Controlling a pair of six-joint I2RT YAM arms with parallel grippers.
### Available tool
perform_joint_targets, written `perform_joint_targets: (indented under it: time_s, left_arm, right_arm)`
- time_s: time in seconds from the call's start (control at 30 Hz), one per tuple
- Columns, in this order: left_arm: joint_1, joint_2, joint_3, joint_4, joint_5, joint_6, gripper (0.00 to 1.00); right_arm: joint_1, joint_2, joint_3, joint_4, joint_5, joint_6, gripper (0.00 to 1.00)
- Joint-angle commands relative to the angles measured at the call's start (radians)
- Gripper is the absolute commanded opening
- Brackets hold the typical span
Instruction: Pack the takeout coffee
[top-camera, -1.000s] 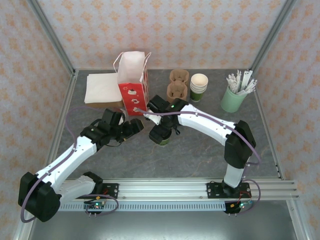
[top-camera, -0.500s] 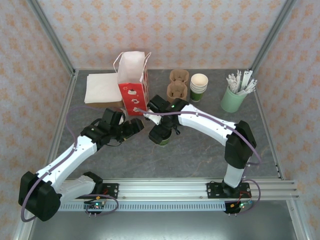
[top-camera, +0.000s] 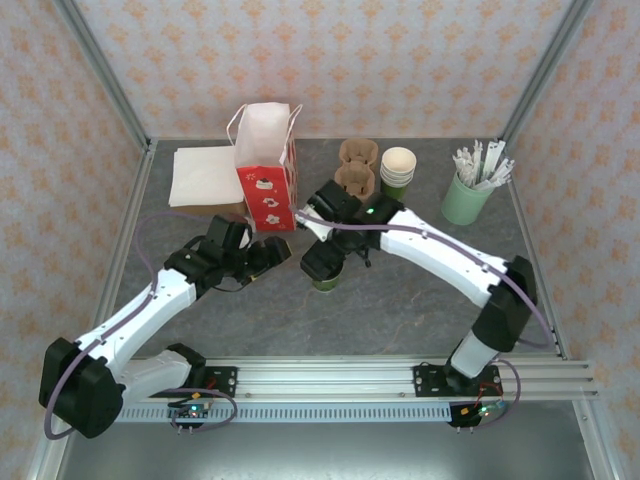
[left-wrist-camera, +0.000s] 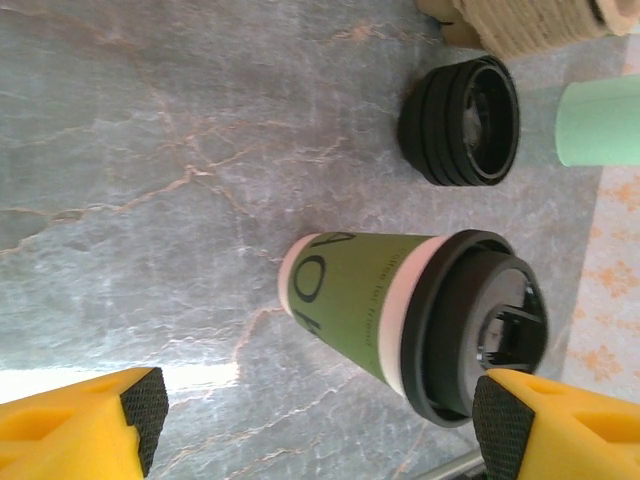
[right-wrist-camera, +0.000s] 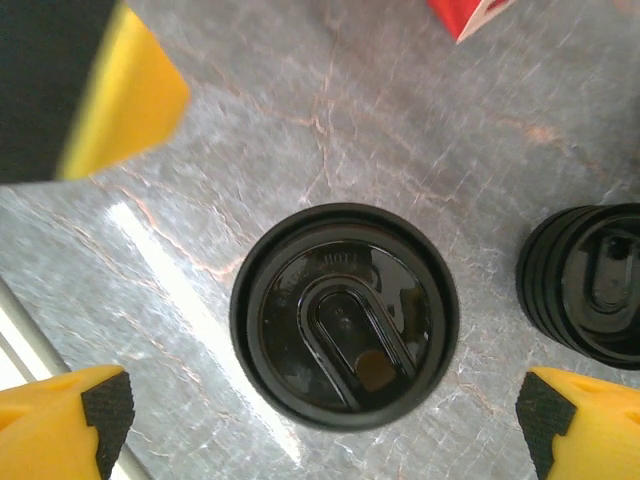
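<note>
Now, takeout coffee (right-wrist-camera: 345, 315): upright on the worktop (top-camera: 420, 300), black lid on, just in front of the red paper bag (top-camera: 265, 190) and apart from it.
Right pincer (right-wrist-camera: 320, 410): spread wide and empty, poised over the lid with a finger to either side, no contact visible.
Left pincer (left-wrist-camera: 315, 420): wide and empty too, low, aimed at the cup's side from close by.
Step in hand: most likely drawing the open right pincer up and away from the cup.
Grip height: best lowered until the pads face the paper wall under the lid's rim; a hold on the lid alone could pop it off.
Centring: line up so both pads meet the wall together, otherwise a nudge and a probable tip.
Squeeze: gentle; paper wall likely to buckle and force liquid up through the lid.
Stack of black lids (right-wrist-camera: 590, 285): just beside the cup; keep that side's finger clear on the way down.
Bag: standing open-topped; lift straight up, clear the rim and handles, then lower with the cup kept upright.
Left arm: perhaps useful steadying the bag; otherwise keep out of the carrying path.
</note>
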Motion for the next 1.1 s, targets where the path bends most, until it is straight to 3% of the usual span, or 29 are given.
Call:
perform_joint_targets:
  time_s: [0.0, 0.07, 0.17, 0.27, 0.47, 0.7, 1.07]
  left_arm:
    - [0.010, 0.015, 0.051, 0.088, 0.070, -0.019, 0.83]
    - [0.009, 0.032, 0.060, 0.112, 0.103, -0.025, 0.82]
    - [0.010, 0.063, 0.078, 0.115, 0.123, -0.018, 0.78]
    - [0.008, 0.088, 0.086, 0.113, 0.126, -0.003, 0.73]
    - [0.009, 0.147, 0.083, 0.136, 0.155, -0.002, 0.64]
    - [0.008, 0.189, 0.080, 0.146, 0.174, 0.011, 0.61]
    - [0.002, 0.234, 0.077, 0.156, 0.191, 0.014, 0.57]
  right_arm:
    - [-0.067, -0.108, -0.057, 0.055, -0.068, 0.132, 0.99]
    - [-0.135, -0.144, -0.105, 0.093, -0.130, 0.247, 1.00]
    - [-0.243, -0.149, -0.150, 0.099, -0.269, 0.387, 0.92]
    - [-0.292, -0.137, -0.190, 0.097, -0.356, 0.469, 0.88]
    - [-0.341, -0.154, -0.316, 0.174, -0.391, 0.559, 0.74]
    - [-0.359, -0.137, -0.412, 0.255, -0.470, 0.607, 0.55]
    - [-0.359, -0.101, -0.440, 0.305, -0.513, 0.636, 0.50]
